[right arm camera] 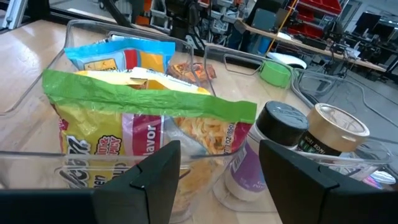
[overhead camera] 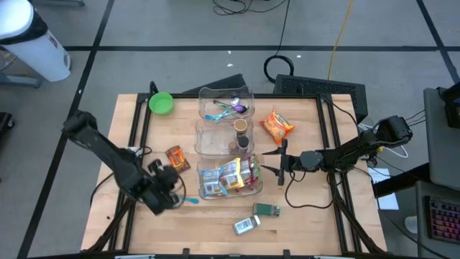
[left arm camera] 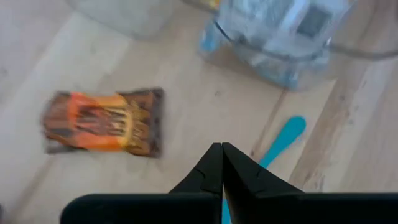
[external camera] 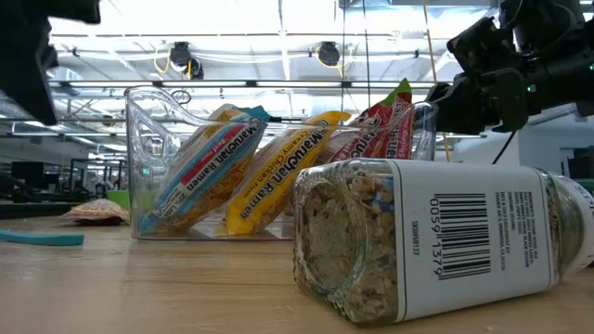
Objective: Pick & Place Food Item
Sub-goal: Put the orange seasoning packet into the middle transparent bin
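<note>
A clear bin (overhead camera: 230,178) at the table's middle holds several ramen and snack packets (right arm camera: 137,118); it also shows in the low view (external camera: 232,167). An orange-brown snack packet (overhead camera: 176,157) lies flat on the table left of the bin and shows in the left wrist view (left arm camera: 102,121). An orange chip bag (overhead camera: 277,126) lies right of the bins. My left gripper (overhead camera: 171,191) is shut and empty above the table, near the packet (left arm camera: 222,163). My right gripper (overhead camera: 279,162) is open and empty, level, just right of the bin (right arm camera: 217,180).
Two more clear bins stand behind the first: one holds jars (overhead camera: 241,135), the other utensils (overhead camera: 230,108). A green bowl (overhead camera: 161,103) sits at the far left. A blue utensil (overhead camera: 190,201) lies by my left gripper. Two jars (overhead camera: 246,225) (overhead camera: 267,210) lie near the front edge.
</note>
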`<action>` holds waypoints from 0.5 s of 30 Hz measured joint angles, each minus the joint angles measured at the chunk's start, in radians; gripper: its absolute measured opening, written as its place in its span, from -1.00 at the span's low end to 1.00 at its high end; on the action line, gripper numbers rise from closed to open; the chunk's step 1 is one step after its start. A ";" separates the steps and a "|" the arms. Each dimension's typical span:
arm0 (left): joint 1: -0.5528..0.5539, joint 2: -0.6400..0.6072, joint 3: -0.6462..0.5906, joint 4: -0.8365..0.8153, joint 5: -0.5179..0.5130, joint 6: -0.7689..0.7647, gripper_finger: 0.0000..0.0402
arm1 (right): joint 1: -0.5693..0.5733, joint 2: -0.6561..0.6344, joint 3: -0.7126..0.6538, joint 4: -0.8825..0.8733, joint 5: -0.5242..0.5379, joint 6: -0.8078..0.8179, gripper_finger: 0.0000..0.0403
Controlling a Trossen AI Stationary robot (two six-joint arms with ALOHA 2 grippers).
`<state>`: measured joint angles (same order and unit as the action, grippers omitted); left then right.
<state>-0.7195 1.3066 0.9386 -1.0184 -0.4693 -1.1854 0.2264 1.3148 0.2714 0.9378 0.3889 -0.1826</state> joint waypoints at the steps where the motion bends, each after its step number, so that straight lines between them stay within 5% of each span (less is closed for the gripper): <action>1: -0.006 0.037 0.000 0.017 0.006 -0.016 -0.98 | 0.000 0.000 0.000 0.001 0.000 0.000 0.05; 15: 0.045 0.339 0.079 -0.021 0.005 -0.047 -0.92 | 0.000 0.000 0.000 -0.009 -0.001 0.058 0.05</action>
<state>-0.6744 1.6455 1.0172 -1.0390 -0.4643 -1.2327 0.2264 1.3148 0.2710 0.9291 0.3882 -0.1249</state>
